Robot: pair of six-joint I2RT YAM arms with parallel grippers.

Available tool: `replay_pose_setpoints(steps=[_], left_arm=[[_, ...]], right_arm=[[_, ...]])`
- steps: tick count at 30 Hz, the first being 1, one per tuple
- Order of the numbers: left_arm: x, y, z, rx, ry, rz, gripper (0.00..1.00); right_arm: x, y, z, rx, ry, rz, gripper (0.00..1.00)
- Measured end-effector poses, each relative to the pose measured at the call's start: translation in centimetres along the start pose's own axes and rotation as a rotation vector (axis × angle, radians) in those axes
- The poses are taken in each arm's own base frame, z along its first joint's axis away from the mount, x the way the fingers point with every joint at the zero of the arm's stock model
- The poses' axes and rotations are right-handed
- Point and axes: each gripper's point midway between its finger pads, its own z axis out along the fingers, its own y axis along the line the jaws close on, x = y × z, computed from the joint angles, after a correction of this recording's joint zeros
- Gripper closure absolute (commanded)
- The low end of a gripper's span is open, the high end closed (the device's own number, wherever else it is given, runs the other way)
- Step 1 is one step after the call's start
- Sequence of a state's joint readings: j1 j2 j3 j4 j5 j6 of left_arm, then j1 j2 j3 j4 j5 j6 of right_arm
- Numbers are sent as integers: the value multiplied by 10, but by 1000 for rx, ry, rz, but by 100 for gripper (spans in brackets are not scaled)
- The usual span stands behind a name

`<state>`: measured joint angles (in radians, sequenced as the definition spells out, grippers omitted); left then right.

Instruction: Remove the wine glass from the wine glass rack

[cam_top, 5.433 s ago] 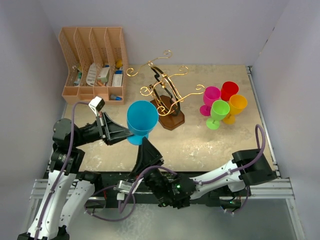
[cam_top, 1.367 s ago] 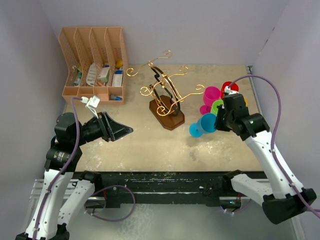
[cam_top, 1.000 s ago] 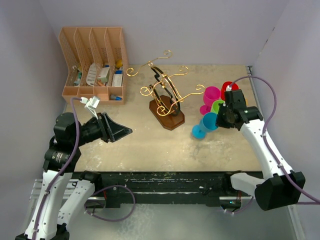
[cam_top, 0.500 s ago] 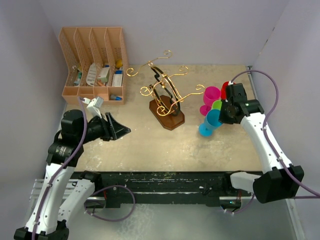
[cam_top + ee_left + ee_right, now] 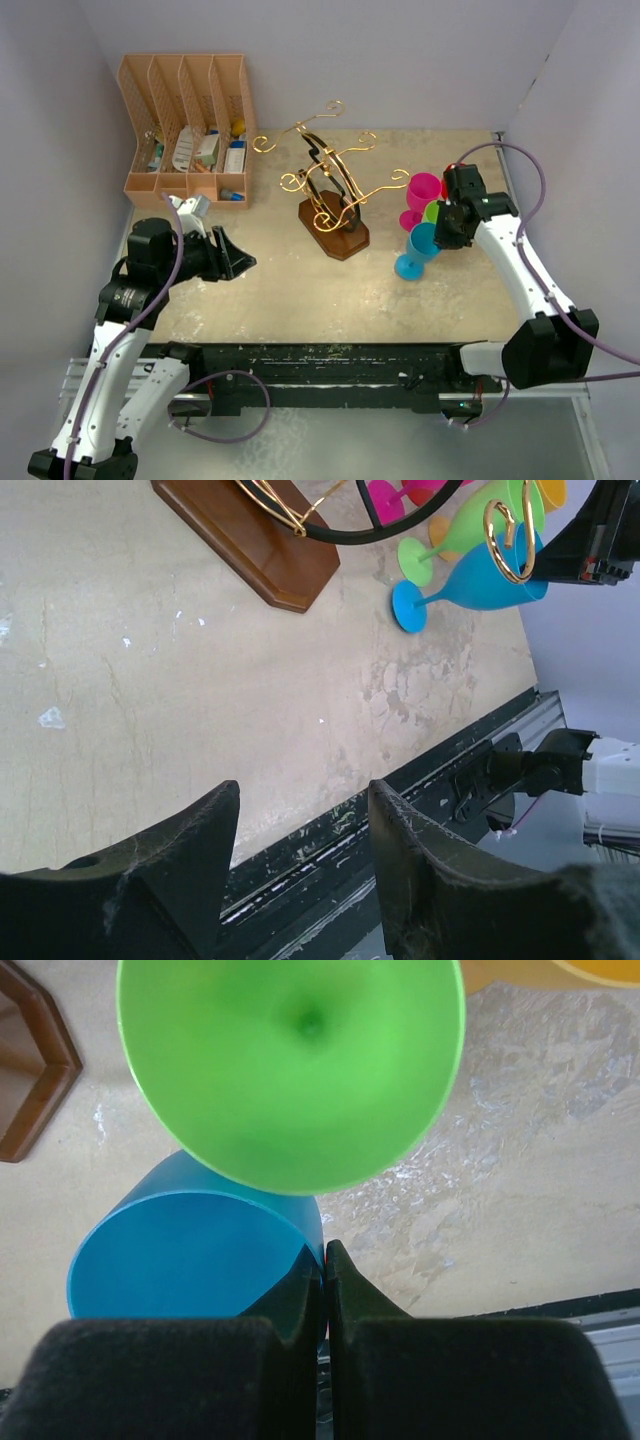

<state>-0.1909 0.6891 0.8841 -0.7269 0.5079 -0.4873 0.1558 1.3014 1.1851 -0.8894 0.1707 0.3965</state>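
Observation:
The blue wine glass point(image 5: 418, 246) hangs tilted just right of the gold wire wine glass rack point(image 5: 328, 180), clear of its scroll arms. My right gripper point(image 5: 441, 233) is shut on the glass's rim point(image 5: 322, 1260), one finger inside the bowl and one outside. Its round foot point(image 5: 406, 605) sits low near the tabletop. I see no glass on the rack's arms. My left gripper point(image 5: 238, 262) stands open over the left side of the table with nothing between its fingers point(image 5: 430, 865).
A pink glass point(image 5: 422, 190) and a green glass point(image 5: 290, 1070) stand tight behind the blue one, an orange one point(image 5: 600, 968) beyond. The rack's brown base point(image 5: 250, 535) lies mid-table. A tan slotted organiser point(image 5: 185, 125) fills the back left. Walls close the left, right and back.
My right arm has swung the blue glass from the near middle to the right, in beside the coloured glasses. The left arm has pulled back slightly toward the left.

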Motion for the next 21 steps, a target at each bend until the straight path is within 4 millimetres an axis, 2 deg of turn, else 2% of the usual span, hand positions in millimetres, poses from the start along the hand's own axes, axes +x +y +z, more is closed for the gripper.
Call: replay_pose_setpoints(steps=[6,9,13,18,21], left_arm=[[-2,9,4,-39,-2,5,43],[-3,13,8,-52,7,4,43],[-1,17,12,-64,25,-1,43],[2,20,14,-72,34,-4,43],[2,20,14,-72,33,-4,42]], right_arm=[[1,1,11,8,26,-15,98],[1,1,11,7,22,-17,76],[0,1,10,5,15,-25,57],[-3,0,0,-7,-19,-23,53],[-9,0,-14,-19,-49,-18,52]])
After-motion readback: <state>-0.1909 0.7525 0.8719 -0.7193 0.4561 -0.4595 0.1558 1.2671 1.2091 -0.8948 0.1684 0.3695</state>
